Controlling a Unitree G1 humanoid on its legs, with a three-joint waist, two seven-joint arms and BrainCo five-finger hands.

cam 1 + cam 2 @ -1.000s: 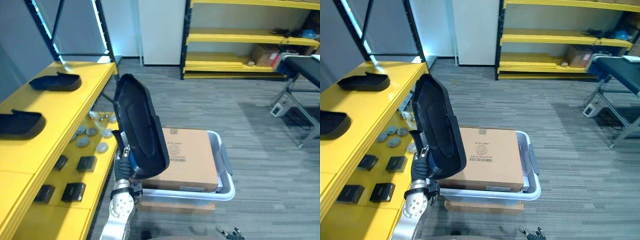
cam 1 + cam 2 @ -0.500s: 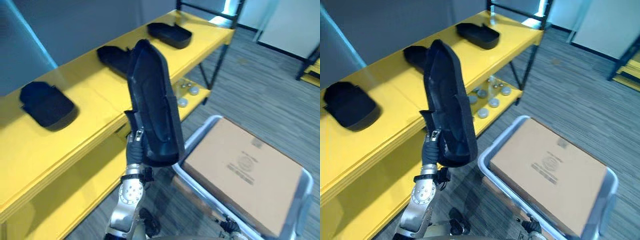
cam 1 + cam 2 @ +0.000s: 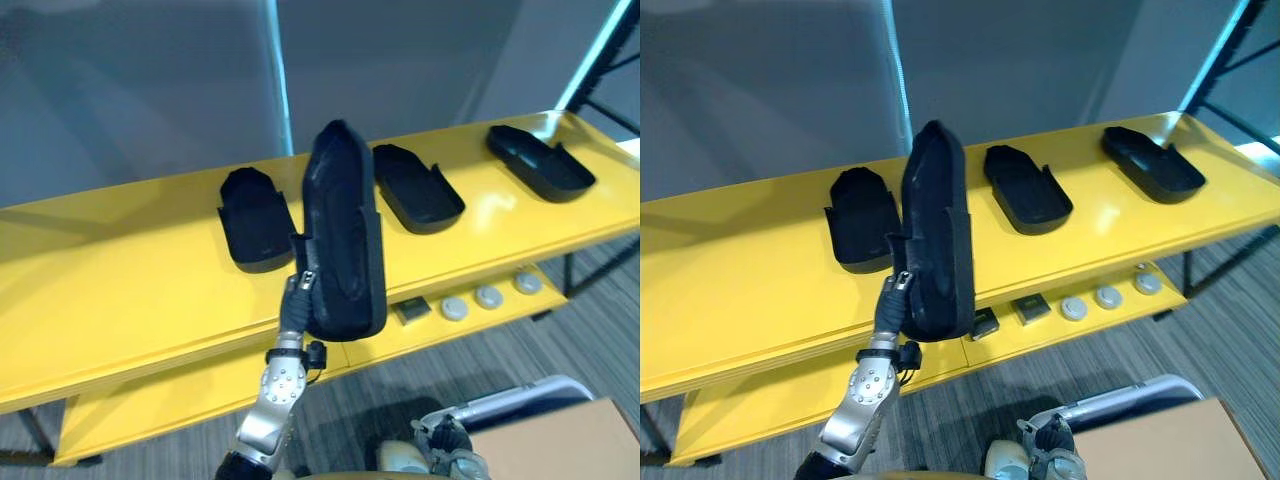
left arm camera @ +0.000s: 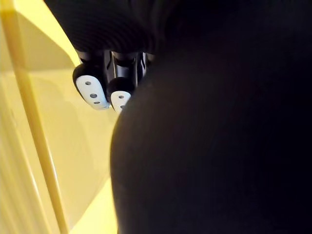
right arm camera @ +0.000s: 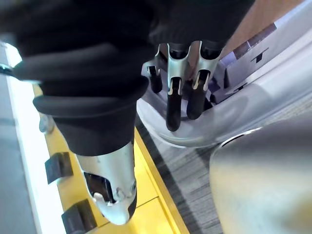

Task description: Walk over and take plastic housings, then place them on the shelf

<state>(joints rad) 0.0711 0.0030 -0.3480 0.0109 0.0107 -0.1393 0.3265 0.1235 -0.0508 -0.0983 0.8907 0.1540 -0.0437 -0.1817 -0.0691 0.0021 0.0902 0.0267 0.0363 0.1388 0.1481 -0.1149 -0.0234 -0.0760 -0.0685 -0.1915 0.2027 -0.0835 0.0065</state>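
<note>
Left arm comes up from the lower middle, forearm raised steeply, wrist straight. Left hand [image 3: 299,292] is clasped on the lower end of the held housing [image 3: 342,230], a long black shell standing upright with its hollow side towards the camera. In the left wrist view two finger tips are visible beside the dark shell. The shell hangs in the air in front of the yellow top shelf [image 3: 120,270], clear of its surface, and overlaps the gap between two housings lying there. On that shelf lie the left-most housing [image 3: 255,218], the middle housing [image 3: 417,187] and the far-right housing [image 3: 540,162], all flat and spaced apart. The lower shelf [image 3: 150,410] carries a small black box [image 3: 412,312] and, beside it, a row of grey discs [image 3: 489,297]. Right hand [image 5: 172,97] hangs low with its fingers straight and loose, holding nothing, just above the rim of a grey bin [image 5: 204,126] that holds a cardboard box [image 3: 570,445].
</note>
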